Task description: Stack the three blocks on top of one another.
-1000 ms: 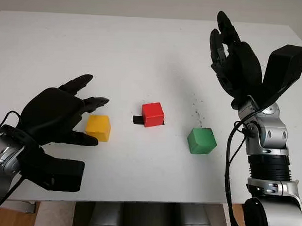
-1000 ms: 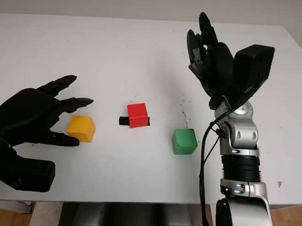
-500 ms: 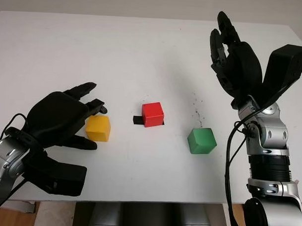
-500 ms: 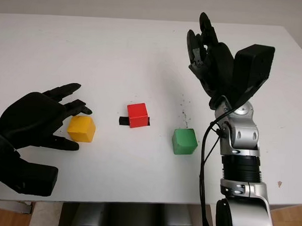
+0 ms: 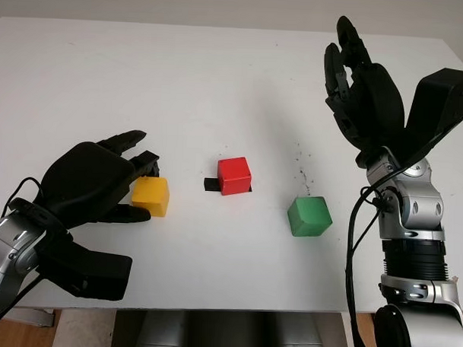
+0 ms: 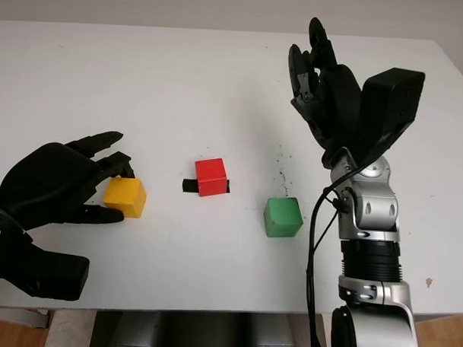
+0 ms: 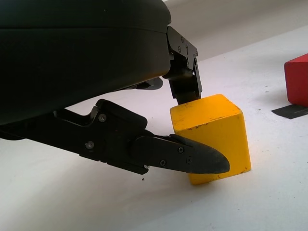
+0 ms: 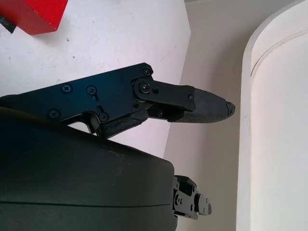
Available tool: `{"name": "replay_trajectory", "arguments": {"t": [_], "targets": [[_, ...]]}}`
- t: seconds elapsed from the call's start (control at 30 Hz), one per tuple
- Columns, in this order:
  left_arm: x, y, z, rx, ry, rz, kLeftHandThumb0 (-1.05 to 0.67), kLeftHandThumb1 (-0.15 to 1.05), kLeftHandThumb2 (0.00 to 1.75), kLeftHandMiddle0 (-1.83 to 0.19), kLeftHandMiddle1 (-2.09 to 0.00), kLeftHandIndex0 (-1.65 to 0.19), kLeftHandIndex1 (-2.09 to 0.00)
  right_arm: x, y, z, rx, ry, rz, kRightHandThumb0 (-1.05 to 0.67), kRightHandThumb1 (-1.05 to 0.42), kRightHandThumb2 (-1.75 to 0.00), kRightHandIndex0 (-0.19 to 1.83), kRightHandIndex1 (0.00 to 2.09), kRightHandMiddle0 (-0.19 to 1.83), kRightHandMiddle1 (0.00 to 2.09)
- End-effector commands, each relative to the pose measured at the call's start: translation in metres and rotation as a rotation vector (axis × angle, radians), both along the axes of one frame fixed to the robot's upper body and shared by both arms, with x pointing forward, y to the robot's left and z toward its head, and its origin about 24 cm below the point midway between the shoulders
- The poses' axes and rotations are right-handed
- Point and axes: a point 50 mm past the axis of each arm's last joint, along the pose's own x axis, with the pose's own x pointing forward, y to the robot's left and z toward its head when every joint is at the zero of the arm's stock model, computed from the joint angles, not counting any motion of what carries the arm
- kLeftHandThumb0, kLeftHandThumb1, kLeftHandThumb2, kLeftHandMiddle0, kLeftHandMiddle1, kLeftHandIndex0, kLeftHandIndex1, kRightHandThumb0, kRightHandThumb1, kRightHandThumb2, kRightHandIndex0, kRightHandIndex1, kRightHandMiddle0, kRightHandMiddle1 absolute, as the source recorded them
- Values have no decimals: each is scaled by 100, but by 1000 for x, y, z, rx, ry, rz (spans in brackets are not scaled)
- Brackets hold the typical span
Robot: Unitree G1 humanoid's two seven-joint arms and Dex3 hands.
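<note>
A yellow block (image 5: 154, 197) sits on the white table (image 5: 181, 88) at the left. My left hand (image 5: 146, 190) is around it, the thumb (image 7: 192, 160) across its near face and a finger (image 7: 185, 89) against its far top edge. The block still stands on the table. To its right a red block (image 5: 235, 175) lies on a strip of black tape (image 5: 210, 185). Further right and nearer is a green block (image 5: 309, 216). My right hand (image 5: 350, 80) is open and raised above the table, behind the green block.
The three blocks lie in a rough row across the middle of the table. A few dark specks (image 5: 301, 174) mark the surface between red and green. The table's front edge (image 5: 234, 309) runs beneath my forearms.
My left hand has stayed at the yellow block and its fingers have curled in around it. The right hand and the other blocks have not moved.
</note>
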Motion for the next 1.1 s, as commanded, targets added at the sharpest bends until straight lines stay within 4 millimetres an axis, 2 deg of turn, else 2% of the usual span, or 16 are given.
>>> {"name": "replay_trajectory", "arguments": {"t": [0.0, 0.3, 0.47, 0.53, 0.7, 0.83, 1.07], "targets": [[0, -2, -2, -38, -1, -8, -51, 105, 37, -28, -6, -18, -142, -2, -2, 1, 7, -9, -5, -63, -105, -54, -18, 5, -18, 5], [4, 3, -5, -332, 2, -3, -40, 105, 27, -34, -7, -5, -168, -3, -2, 0, 18, -10, -19, -62, -105, -53, -16, 6, -16, 6], [6, 7, 1, -569, 113, 11, -40, 105, 28, -32, -6, 5, -191, -3, -2, 0, 16, -9, -19, -63, -105, -52, -16, 6, -15, 6], [7, 7, 6, -631, 146, 2, -41, 105, 27, -31, -6, 5, -194, -3, -2, 0, 15, -10, -18, -63, -105, -52, -16, 6, -15, 6], [8, 6, 26, -700, 171, -7, -42, 105, 20, -29, -5, -4, -187, -3, -1, 0, 19, -6, -22, -64, -105, -49, -15, 6, -13, 8], [13, -1, 40, -760, 127, -29, -40, 105, 15, -31, -6, -13, -180, -2, 0, -1, 21, -8, -14, -63, -105, -49, -16, 6, -14, 7], [23, -14, 47, -890, 169, -87, -42, 105, 13, -33, -6, -26, -171, -2, 2, -2, 24, -5, -10, -63, -105, -50, -16, 6, -13, 8]]}}
